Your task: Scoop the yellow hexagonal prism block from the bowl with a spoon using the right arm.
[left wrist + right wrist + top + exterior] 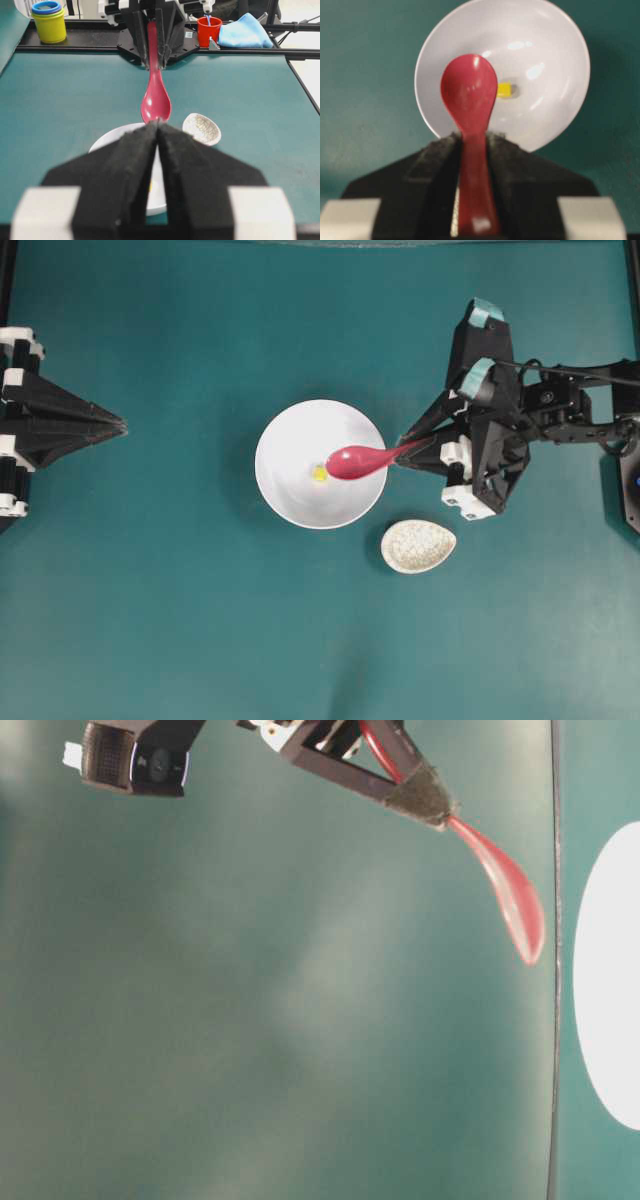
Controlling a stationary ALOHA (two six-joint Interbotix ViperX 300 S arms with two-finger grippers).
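right end effector (pixel 472 150) is clamped on the spoon (pixel 362 460) handle, scoop over the bowl (pixel 290 435). yellow block (pixel 319 473) sits just beside it (not scooped yet). left end effector (pixel 158 150) is pinched together.

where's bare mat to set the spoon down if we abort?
Bare mat: the wide stretch between the left gripper and the bowl, plus the strip below the spoon rest. Crowded: right of the bowl, where the right gripper holds the spoon over it.

The bowl (pixel 612 990) is cut by the table-level view's right edge
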